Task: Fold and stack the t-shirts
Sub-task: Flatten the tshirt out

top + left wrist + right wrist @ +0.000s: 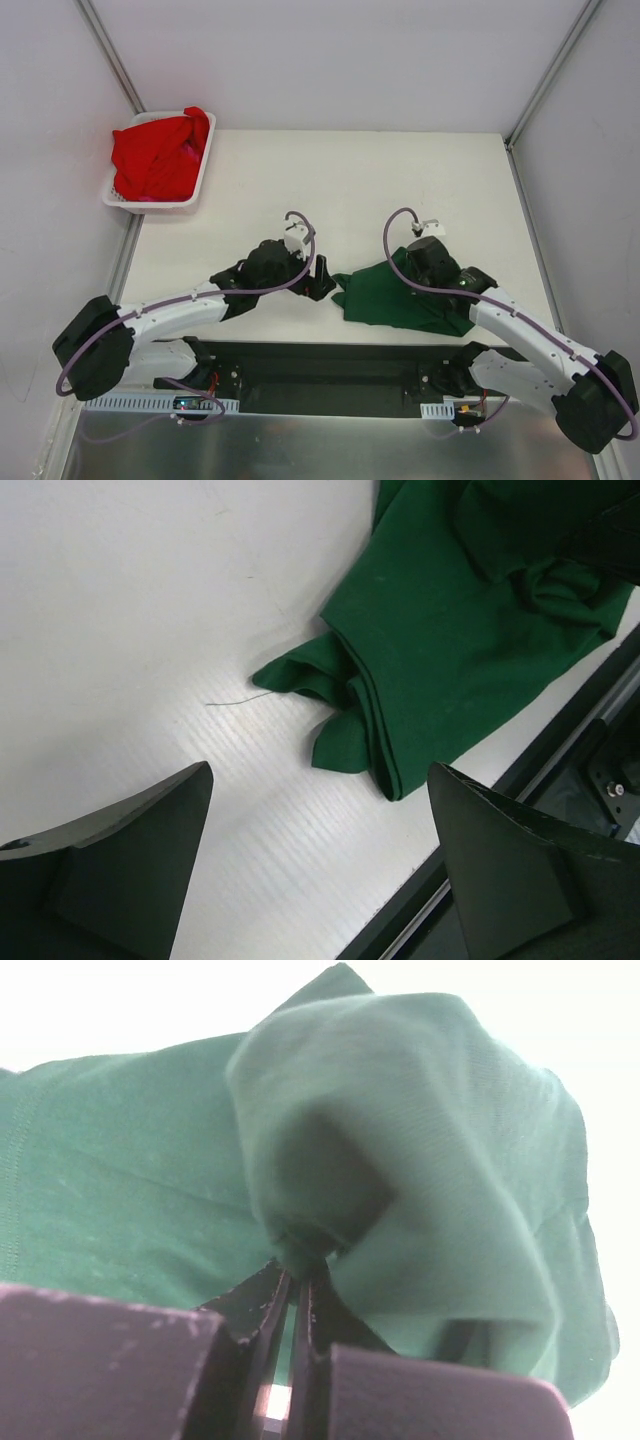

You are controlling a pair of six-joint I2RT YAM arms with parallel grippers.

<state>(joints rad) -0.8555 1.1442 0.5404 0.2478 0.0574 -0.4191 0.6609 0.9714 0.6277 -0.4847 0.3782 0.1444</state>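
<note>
While our right gripper (292, 1285) pinches the green t-shirt (400, 295), left gripper (320, 830) sits spread beside it; red t-shirt (155, 155) in far basket (160, 206); pinch hidden from above.

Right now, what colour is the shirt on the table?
The t-shirt is plain dark green; the left wrist view shows it best.

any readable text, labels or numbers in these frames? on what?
None readable.
The green t-shirt is plain in all three views.
The red cloth and its white basket show no print.
The circuit board at the left arm's base is too small to show any marking.
</note>
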